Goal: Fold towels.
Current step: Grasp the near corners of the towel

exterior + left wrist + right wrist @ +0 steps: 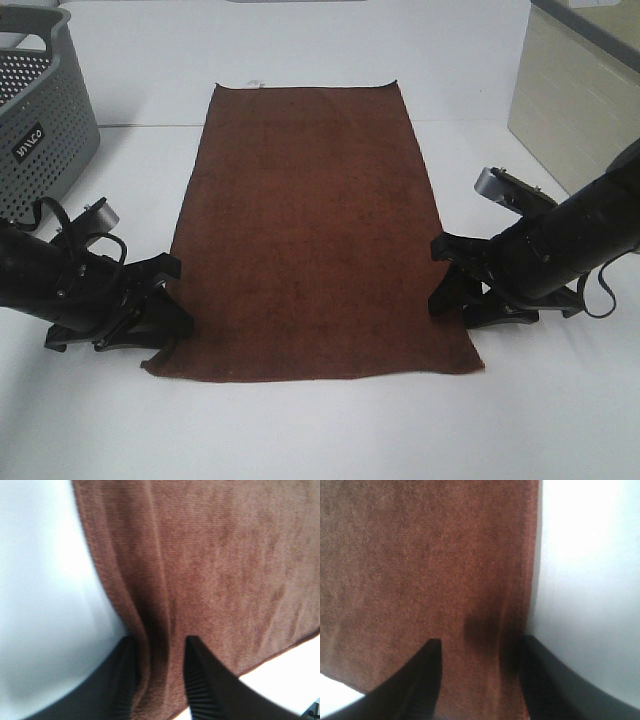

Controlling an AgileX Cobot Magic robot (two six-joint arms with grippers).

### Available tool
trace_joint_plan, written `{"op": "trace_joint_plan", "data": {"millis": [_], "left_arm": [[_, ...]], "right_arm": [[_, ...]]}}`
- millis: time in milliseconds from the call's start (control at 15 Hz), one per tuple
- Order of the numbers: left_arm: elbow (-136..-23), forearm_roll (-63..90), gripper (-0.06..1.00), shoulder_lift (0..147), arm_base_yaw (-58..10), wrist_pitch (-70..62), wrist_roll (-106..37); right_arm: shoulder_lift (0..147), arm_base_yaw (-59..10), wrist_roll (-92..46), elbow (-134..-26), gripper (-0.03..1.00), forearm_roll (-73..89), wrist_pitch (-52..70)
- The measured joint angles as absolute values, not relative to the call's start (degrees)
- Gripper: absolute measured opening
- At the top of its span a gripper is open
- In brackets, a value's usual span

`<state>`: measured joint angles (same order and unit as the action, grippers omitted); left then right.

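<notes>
The dark reddish-brown towel (310, 220) lies flat and lengthwise on the white table (320, 430), with a small white tag (253, 83) on its far short edge. My left gripper (168, 296) sits at the towel's left long edge near the front corner. Its jaws stand apart astride the edge, and in the left wrist view (160, 680) a ridge of towel (225, 570) is bunched between them. My right gripper (447, 277) sits at the right long edge near the front. It is open astride that edge in the right wrist view (480, 680), over the towel (420, 555).
A grey perforated basket (40, 110) stands at the back left of the table. A beige cabinet (575, 100) stands at the back right. Both arms lie low on the table beside the towel.
</notes>
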<state>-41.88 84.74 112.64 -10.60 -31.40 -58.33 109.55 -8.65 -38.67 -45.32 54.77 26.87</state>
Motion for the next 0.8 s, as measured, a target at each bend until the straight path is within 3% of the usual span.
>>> {"op": "trace_joint_plan", "data": {"millis": [67,133,267,800], "left_arm": [[-41.88,84.74,0.21,112.70,-10.60,-31.28,-58.33],[-41.88,84.74,0.21,112.70,-10.60,-31.28,-58.33],[-41.88,84.74,0.10,112.87,-10.60,-31.28,-58.16],[-41.88,84.74,0.00,112.93,-10.60,-31.34,-58.38]], "right_arm": [[109.72,-8.65,-39.82,-45.32,0.44,55.63,26.99],[109.72,-8.65,-39.82,-45.32,0.44,55.63,26.99],[109.84,-8.65,-41.20,-45.32,0.43,57.12,27.39],[111.10,-8.77,-43.89,-45.26,0.45,59.70,28.99]]}}
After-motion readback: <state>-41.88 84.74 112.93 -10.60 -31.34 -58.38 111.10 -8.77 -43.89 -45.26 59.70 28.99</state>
